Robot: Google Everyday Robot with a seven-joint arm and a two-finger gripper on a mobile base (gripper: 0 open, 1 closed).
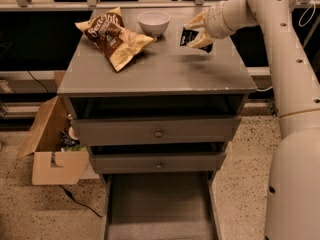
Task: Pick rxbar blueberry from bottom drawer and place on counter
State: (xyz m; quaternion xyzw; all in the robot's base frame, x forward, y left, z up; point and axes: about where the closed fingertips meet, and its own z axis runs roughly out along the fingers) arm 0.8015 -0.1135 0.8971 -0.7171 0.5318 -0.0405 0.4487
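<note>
Over the back right part of the counter [165,69], the gripper [196,32] pinches the dark rxbar blueberry [188,37] close to the grey top, a white bowl [153,22] nearby, a chip bag [112,36] beyond it, and the bottom drawer [160,204] standing open far below.

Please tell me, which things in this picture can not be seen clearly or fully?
1. Camera view: the rxbar blueberry, held by the gripper over the back right of the counter; the jaws cover part of it, and its print is too small to read.
2. Whether the bar touches the counter: one view cannot settle it.
3. The front of the bottom drawer: cut off by the lower edge.
</note>
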